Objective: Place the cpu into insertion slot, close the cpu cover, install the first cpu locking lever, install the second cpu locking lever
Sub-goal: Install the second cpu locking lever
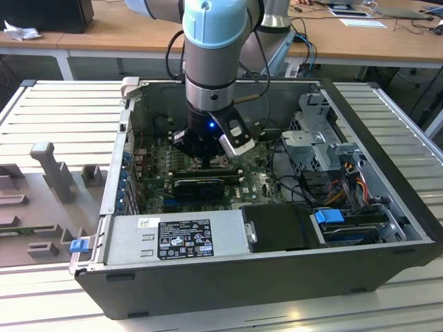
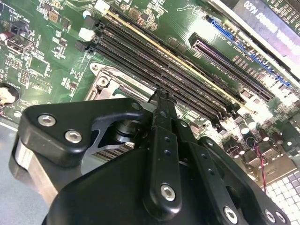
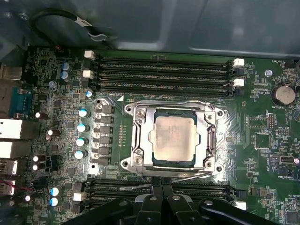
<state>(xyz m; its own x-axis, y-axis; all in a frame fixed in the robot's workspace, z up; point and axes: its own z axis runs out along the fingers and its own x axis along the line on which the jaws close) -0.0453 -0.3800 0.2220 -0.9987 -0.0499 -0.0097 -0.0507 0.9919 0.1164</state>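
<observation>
1. Lying on its side on the ribbed grey worktop, the open computer case takes up most of the exterior view, with its walls standing up all round the interior
2. The arm comes down from above into the middle of the case, with the drive cage to the exterior view's right and the case's rear wall to its left, each leaving some free room beside the wrist
3. A power supply and a black box beside it line the near edge of the case in the exterior view, closing off that side
4. The green motherboard shows in both wrist views, with long black memory slots running along two opposite sides of the socket
5. The insertion slot sits in the middle of the board in the first wrist view, and the cpu cover lies down flat around it as a silver frame
6. The cpu lies seated inside the slot, its pale metal top showing through the cover's window
7. The gripper hangs just at the socket's edge on the side of the nearer memory slots, with the cpu a little beyond its tips and not held
8. The fingers stand pressed close together, gripping nothing, their tips by the socket's metal rim in the second wrist view
</observation>
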